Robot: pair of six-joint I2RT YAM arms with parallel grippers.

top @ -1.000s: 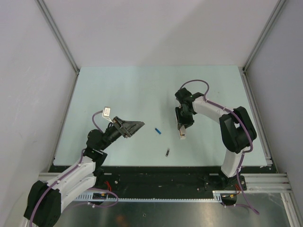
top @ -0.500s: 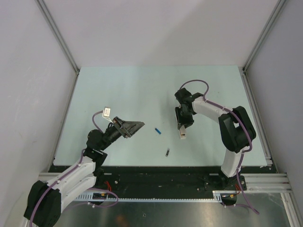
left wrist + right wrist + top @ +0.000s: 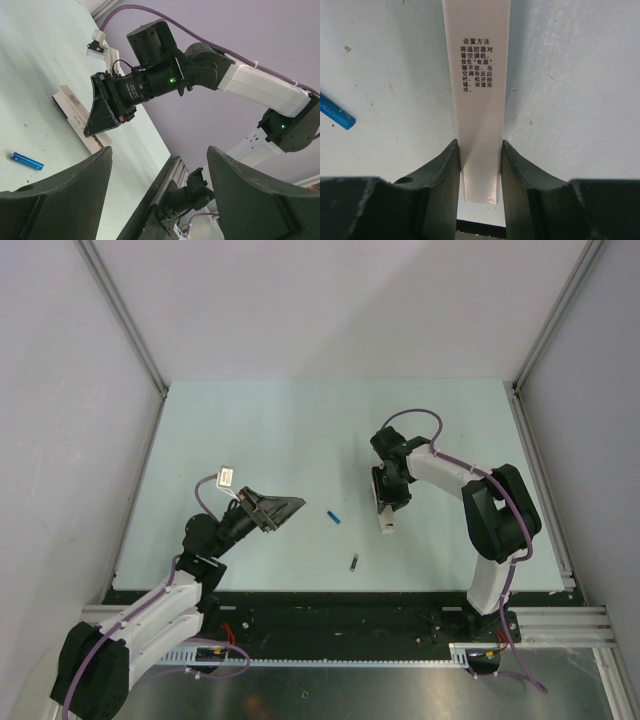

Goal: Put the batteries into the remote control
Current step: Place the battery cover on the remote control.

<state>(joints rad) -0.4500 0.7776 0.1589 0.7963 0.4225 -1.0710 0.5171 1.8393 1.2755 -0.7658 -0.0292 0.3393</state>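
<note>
- Remote (image 3: 479,75): flat on the table (image 3: 260,430), print up, at 3 o'clock of centre; right claw (image 3: 479,150) pinches its long edges at one end.
- Hold the pinch square (a skewed grip would likely let it twist).
- Blue battery (image 3: 334,517) at 9 o'clock of the remote, black battery (image 3: 353,562) at 7 o'clock; neither touches it.
- Left claw (image 3: 159,155): spread, empty, farther out at 9 o'clock; best sent to the blue battery.

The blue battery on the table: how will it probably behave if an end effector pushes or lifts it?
The blue battery is a thin cylinder lying on its side, so a sideways nudge would probably roll it. It looks small and smooth, so it may slip or pivot in a pinch. It seems rigid.
</note>
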